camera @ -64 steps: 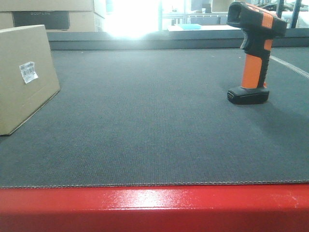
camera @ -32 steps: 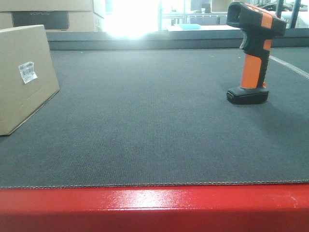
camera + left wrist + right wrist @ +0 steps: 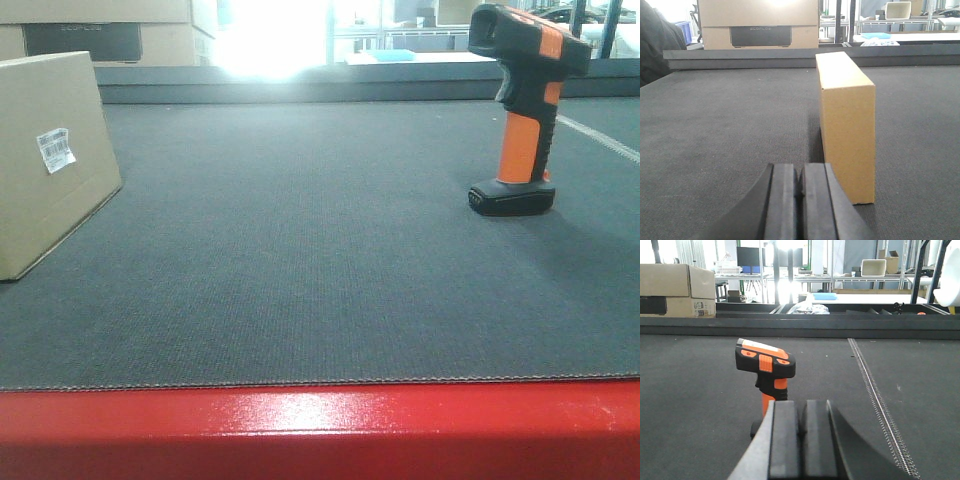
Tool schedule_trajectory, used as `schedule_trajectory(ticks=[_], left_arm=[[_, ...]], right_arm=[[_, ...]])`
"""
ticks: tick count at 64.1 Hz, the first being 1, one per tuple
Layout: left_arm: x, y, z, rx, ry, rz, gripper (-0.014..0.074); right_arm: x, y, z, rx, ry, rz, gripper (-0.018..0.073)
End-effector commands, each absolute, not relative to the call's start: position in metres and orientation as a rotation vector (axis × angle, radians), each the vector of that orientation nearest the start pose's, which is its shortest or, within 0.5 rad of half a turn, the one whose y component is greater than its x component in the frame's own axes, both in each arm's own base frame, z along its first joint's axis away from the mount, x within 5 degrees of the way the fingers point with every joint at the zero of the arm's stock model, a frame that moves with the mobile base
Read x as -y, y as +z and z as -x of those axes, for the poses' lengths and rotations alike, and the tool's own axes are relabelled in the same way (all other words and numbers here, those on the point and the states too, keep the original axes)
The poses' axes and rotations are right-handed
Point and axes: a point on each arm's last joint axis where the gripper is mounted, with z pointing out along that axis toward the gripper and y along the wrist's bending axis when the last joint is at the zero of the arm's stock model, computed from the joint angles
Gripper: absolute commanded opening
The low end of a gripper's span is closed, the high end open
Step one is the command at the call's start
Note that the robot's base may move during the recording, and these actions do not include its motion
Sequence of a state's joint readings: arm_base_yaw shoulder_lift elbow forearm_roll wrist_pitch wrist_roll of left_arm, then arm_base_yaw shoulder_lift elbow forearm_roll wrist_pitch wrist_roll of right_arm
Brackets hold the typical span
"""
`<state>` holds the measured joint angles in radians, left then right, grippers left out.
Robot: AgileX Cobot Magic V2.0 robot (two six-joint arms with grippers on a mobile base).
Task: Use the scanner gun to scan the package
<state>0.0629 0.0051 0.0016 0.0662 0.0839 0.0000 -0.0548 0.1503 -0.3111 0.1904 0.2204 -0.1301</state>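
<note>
The package [image 3: 48, 160], a plain brown cardboard box with a small white barcode sticker [image 3: 56, 149], stands on the dark mat at the left. In the left wrist view the package [image 3: 846, 120] is just ahead and right of my left gripper [image 3: 799, 186], which is shut and empty. The scanner gun [image 3: 522, 105] stands upright on its black foot at the right. In the right wrist view the scanner gun [image 3: 766, 370] is ahead and slightly left of my right gripper [image 3: 801, 426], which is shut and empty. Neither gripper shows in the front view.
The dark grey mat [image 3: 320, 250] covers the table, with a red edge [image 3: 320, 430] at the front. Cardboard boxes with a black panel [image 3: 759, 25] stand beyond the far ledge. A seam line [image 3: 880, 405] runs along the mat right of the scanner.
The whole front view has shifted very slightly left; nothing on the table has moved relative to anything else.
</note>
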Motion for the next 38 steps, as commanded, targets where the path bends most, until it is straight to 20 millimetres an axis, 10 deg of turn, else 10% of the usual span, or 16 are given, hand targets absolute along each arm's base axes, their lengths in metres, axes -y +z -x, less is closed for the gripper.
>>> schedule_trajectory(ticks=[1, 38], left_arm=[[-0.0040, 0.2077, -0.0563, -1.545, 0.102, 0.008, -0.0111], [-0.0040, 0.2077, -0.0563, -1.545, 0.102, 0.008, -0.0111]], right_arm=[[-0.0003, 0.2899, -0.0546, -1.525, 0.016, -0.046, -0.0153], [-0.0001, 0.2864, -0.0551, -1.552, 0.012, -0.051, -0.0153]])
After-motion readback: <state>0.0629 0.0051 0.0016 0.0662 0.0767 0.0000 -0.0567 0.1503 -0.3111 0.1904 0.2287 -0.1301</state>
